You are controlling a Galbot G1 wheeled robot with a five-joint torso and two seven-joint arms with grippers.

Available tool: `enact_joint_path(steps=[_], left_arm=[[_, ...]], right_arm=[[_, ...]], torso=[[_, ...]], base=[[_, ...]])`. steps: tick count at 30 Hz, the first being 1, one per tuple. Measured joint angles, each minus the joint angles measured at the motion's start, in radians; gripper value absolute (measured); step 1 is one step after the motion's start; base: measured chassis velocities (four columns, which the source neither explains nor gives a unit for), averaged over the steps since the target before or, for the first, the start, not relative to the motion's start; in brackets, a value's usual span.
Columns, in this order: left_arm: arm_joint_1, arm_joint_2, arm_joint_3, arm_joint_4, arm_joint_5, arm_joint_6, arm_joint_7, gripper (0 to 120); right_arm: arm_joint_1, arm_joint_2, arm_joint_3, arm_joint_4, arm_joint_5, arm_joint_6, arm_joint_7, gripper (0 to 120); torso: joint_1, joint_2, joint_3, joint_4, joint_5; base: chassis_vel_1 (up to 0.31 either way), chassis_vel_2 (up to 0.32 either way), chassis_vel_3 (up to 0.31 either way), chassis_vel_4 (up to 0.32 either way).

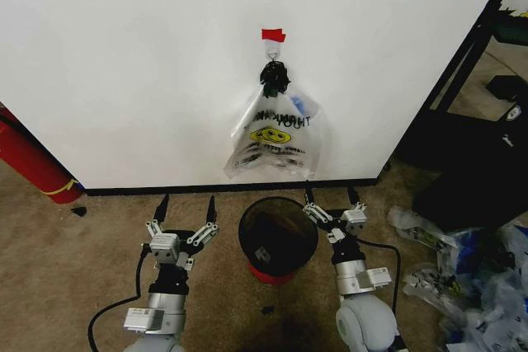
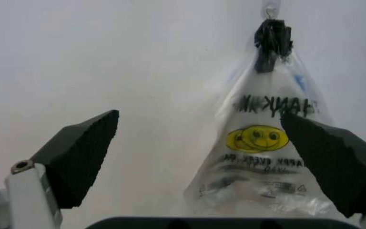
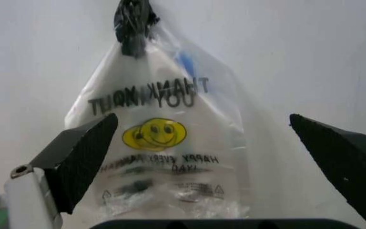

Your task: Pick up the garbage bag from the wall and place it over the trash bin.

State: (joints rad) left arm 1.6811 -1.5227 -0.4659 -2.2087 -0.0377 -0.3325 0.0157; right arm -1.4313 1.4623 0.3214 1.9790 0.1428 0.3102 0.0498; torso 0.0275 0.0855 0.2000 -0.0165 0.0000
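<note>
White wall [image 1: 124, 63] with red tape strip [image 1: 273, 35] marking a hook, from which hangs the garbage bag [image 1: 275, 139], directly above the trash bin [image 1: 278, 235]; left gripper [image 1: 186, 209] and right gripper [image 1: 332, 198] flank the bin, jaws spread, holding nothing.

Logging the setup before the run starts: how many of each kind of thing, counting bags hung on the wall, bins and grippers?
Bags hung on the wall: 1, the smiley bag
Bins: 1, the trash bin
Grippers: 2, left gripper and right gripper, both open
Total: 4
</note>
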Motion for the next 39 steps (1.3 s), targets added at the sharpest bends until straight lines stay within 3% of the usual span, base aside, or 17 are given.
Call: enact_joint_path(steps=[9, 22, 39], left_arm=[[0.008, -0.020, 0.018, -0.006, -0.038, 0.004, 0.005, 100], [-0.051, 0.028, 0.027, 0.064, -0.088, -0.004, 0.006, 100], [-0.084, 0.050, 0.038, 0.101, -0.101, -0.006, 0.012, 100]], right_arm=[[-0.034, 0.010, 0.022, -0.009, -0.063, 0.034, -0.002, 100], [-0.115, 0.061, 0.080, 0.029, -0.186, 0.092, 0.029, 100], [-0.124, 0.067, 0.078, 0.013, -0.206, 0.118, 0.048, 100]], torso=[[0.000, 0.000, 0.000, 0.0000, 0.0000], [0.000, 0.000, 0.000, -0.0001, -0.0001], [0.000, 0.000, 0.000, 0.0000, 0.0000]], base=[[0.000, 0.000, 0.000, 0.000], [0.000, 0.000, 0.000, 0.000], [0.000, 0.000, 0.000, 0.000]])
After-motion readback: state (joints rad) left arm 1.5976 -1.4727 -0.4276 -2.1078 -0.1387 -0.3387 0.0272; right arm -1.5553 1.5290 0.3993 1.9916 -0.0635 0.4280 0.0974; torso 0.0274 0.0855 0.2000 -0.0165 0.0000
